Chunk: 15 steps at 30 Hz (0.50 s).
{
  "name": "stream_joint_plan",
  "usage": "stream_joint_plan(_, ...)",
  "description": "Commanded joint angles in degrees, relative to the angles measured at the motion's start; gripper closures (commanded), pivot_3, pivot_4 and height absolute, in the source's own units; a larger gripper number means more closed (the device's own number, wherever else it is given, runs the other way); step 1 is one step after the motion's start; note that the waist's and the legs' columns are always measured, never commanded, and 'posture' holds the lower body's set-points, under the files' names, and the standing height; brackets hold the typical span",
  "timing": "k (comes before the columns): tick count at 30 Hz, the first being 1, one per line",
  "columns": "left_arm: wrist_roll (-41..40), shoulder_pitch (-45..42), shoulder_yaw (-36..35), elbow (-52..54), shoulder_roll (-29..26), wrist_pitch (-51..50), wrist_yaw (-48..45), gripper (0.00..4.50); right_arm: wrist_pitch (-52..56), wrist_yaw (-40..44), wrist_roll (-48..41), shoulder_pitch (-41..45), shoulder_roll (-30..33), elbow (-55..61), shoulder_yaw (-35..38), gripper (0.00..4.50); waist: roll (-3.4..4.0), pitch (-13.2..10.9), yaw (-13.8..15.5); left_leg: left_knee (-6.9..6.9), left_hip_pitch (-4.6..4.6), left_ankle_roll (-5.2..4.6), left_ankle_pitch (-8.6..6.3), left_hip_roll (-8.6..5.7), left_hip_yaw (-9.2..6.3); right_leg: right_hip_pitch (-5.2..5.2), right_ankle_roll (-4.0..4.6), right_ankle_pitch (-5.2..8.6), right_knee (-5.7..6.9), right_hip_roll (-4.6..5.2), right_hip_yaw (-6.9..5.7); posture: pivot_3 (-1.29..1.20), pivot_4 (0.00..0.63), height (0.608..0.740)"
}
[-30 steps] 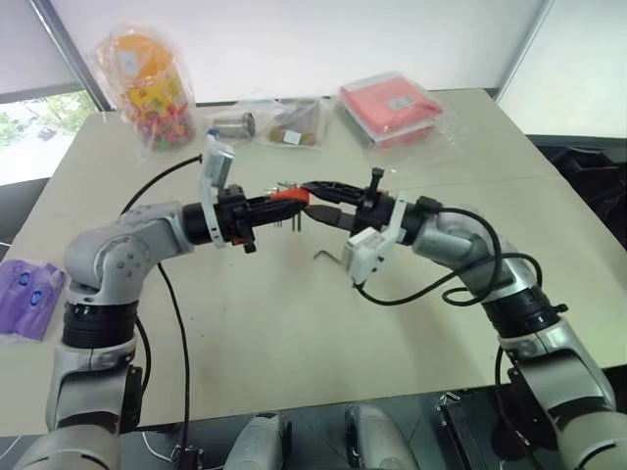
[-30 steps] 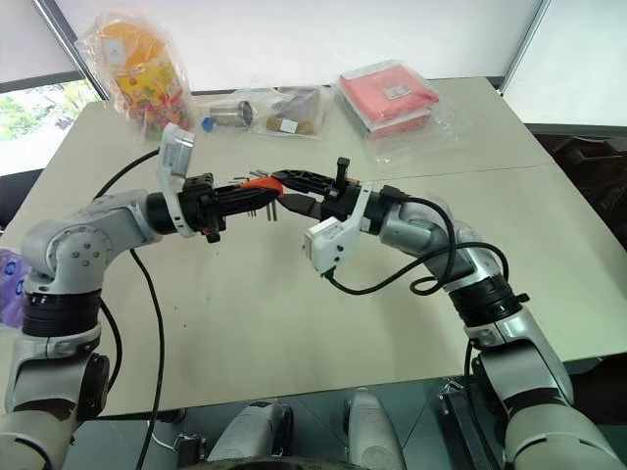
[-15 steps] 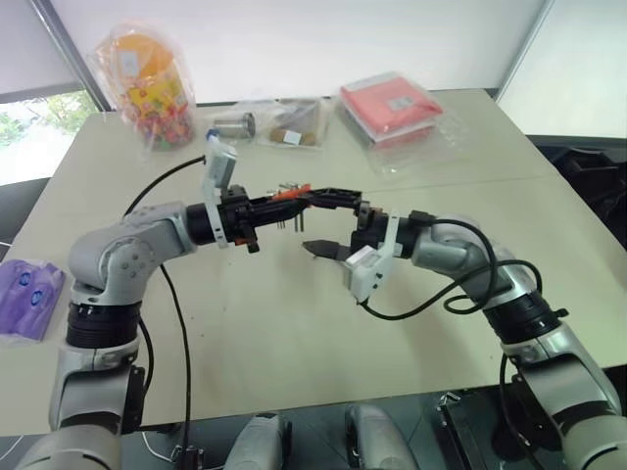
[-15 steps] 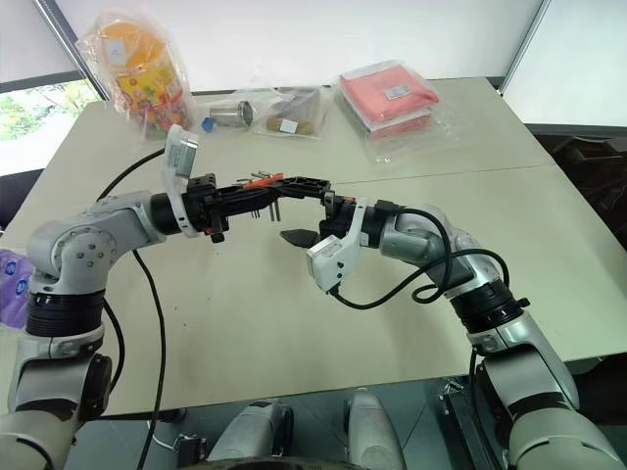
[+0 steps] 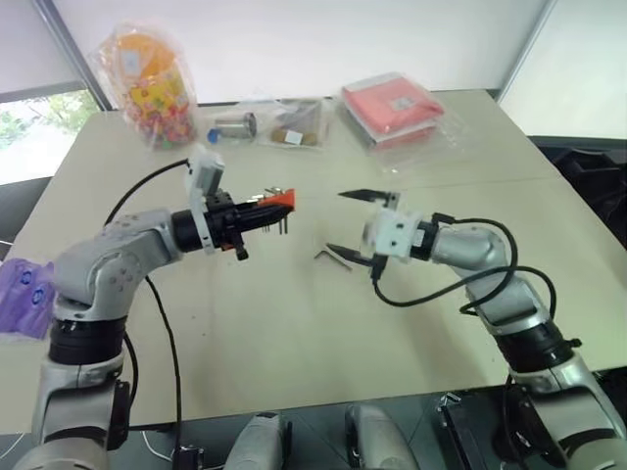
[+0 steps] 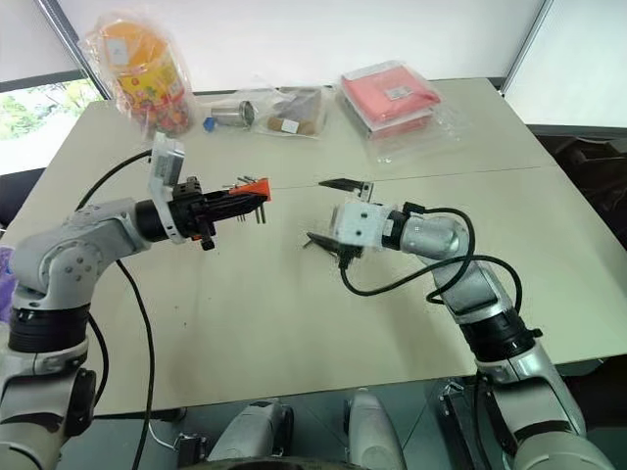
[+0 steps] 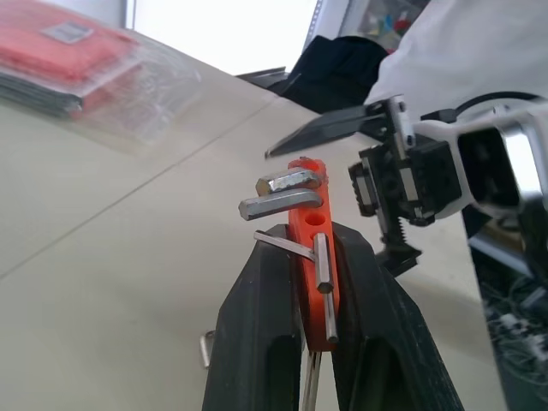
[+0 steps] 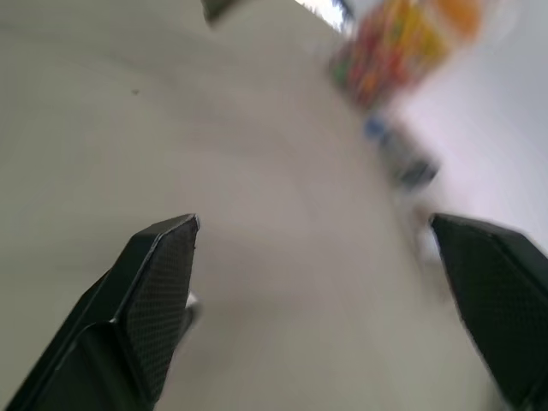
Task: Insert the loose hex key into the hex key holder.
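- The left gripper (image 7: 318, 282) is closed tight on the orange holder (image 7: 313, 231) and holds it up above the table (image 5: 294, 323).
- In the left wrist view, the holder stands between the two black fingers (image 7: 257, 325), with its top end sticking out past them.
- A few short grey keys (image 7: 278, 193) poke out sideways from the top of the holder.
- One more grey key lies along the front of the holder, and a thin bent one comes out beside the finger.
- The right gripper (image 5: 353, 223) is open very wide and holds nothing.
- One of its fingers (image 5: 361, 196) is up in the air and the other one is also well above the table.
- The right gripper points toward the left gripper, and there is a gap between the two.
- The loose key (image 5: 331, 258) lies flat on the table, dark and bent like an L.
- It lies lower than the fingers of the right gripper. They do not touch.
- The loose key is apart from the holder, lower and more to the right.
- At the far side of the table sit a red packet (image 5: 392, 106), a bag of bright sweets (image 5: 149, 86) and some small clear bags (image 5: 269, 122).
- A purple packet (image 5: 22, 299) lies at the left edge of the table.
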<state>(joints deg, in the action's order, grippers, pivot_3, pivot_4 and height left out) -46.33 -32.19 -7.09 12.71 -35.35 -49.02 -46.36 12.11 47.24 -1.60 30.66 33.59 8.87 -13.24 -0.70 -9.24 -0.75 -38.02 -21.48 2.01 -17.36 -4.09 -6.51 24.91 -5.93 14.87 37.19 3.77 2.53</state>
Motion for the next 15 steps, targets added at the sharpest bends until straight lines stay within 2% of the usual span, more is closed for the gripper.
stream_joint_plan(1, 0.2, 0.1, -2.4, 3.7, -0.6, 1.8, 1.5, 4.50, 19.5, 1.2, -4.7, 0.4, -0.5, 5.4, 0.2, 0.05, 0.00, 0.0, 0.0, 0.00, 0.00, -0.01, -0.01, 0.00, 0.00, 0.00, 0.00, 0.00, 0.00, 0.01, 0.00, 0.00, 0.150, 0.740)
stream_joint_plan(4, 0.0, 0.8, -3.0, 5.1, -0.8, 1.9, 2.8, 4.50, 27.7, -0.9, -5.2, 0.9, -3.1, 4.1, -0.9, 0.05, 0.00, 0.0, 0.0, 0.00, 0.00, -0.02, -0.01, 0.00, -0.01, 0.00, 0.00, 0.00, 0.00, 0.02, 0.00, 0.00, 0.150, 0.740)
stream_joint_plan(7, -0.2, 1.8, -3.6, 6.5, -1.1, 1.7, 4.0, 4.50, 30.5, -3.9, -4.4, 1.8, -6.8, -0.9, -1.7, 0.05, 0.00, 0.0, -0.2, 0.00, 0.00, -0.01, -0.01, 0.00, 0.00, 0.01, 0.00, 0.00, 0.01, 0.02, 0.00, 0.00, 0.150, 0.740)
stream_joint_plan(15, -1.0, 4.3, -4.9, 9.1, -1.5, 1.2, 6.4, 4.50, 31.3, -8.9, -1.2, 6.3, -12.4, -11.9, -4.4, 0.05, 0.00, 0.0, -0.1, 0.01, -0.01, 0.00, 0.00, -0.02, 0.04, 0.05, 0.00, 0.00, 0.02, 0.01, -0.02, 0.00, 0.150, 0.740)
